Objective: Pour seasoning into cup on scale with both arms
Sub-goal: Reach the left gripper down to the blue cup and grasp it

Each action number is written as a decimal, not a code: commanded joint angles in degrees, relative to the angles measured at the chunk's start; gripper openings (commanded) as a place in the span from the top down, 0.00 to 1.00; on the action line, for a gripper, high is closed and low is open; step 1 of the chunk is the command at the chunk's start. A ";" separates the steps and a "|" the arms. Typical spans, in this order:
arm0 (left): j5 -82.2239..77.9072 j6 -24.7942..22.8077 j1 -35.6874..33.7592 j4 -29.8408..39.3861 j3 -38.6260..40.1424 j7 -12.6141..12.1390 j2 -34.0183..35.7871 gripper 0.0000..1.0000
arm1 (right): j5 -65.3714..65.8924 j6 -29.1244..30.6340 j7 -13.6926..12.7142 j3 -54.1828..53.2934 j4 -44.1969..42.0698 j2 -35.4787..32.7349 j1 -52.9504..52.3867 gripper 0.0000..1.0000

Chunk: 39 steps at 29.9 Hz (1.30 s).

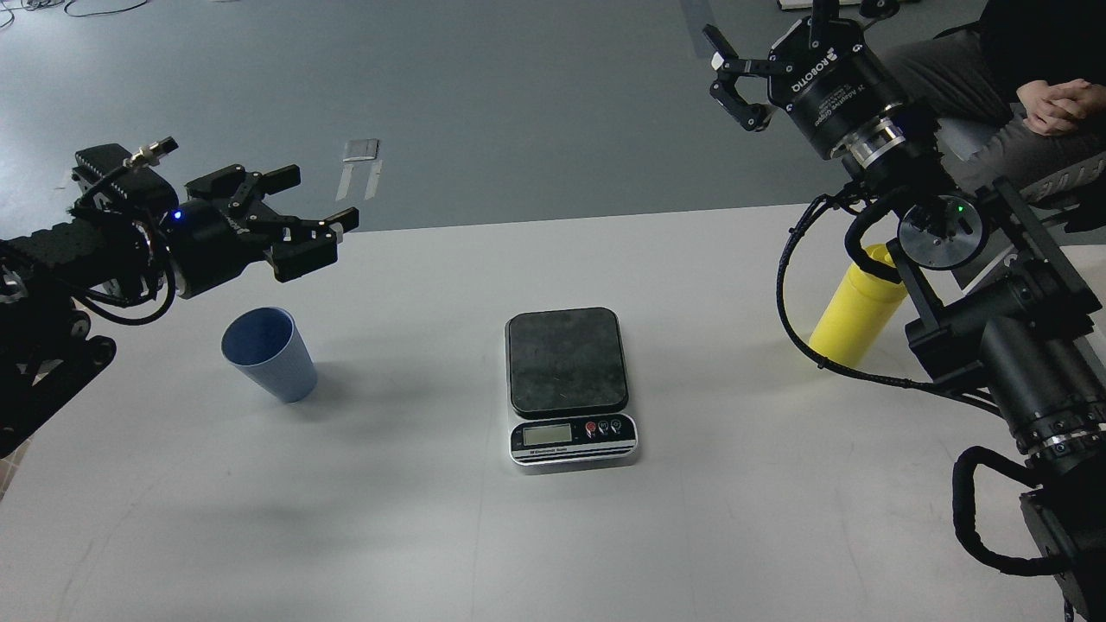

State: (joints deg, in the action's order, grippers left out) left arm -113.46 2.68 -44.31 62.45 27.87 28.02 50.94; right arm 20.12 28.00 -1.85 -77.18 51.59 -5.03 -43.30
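Risk lies in the cup (270,354) at nine o'clock of the bare scale (568,380) tipping under my wide-open left hand (324,226), while the seasoning (857,316) at three o'clock hides behind my empty, open right hand (724,76)'s arm

"ROBOTIQ" stands on the right gripper (724,76); the scale (570,389) panel's print is probably illegible.
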 commanded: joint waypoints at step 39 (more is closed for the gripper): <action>5.00 -1.44 6.51 -5.06 -7.57 -0.02 5.23 0.23 | 0.18 0.00 0.00 0.10 0.00 0.02 0.84 0.00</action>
State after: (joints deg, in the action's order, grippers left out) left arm -108.90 1.88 -38.01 57.47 20.28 28.00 56.34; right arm 20.30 28.00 -1.84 -77.10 51.53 -5.01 -42.54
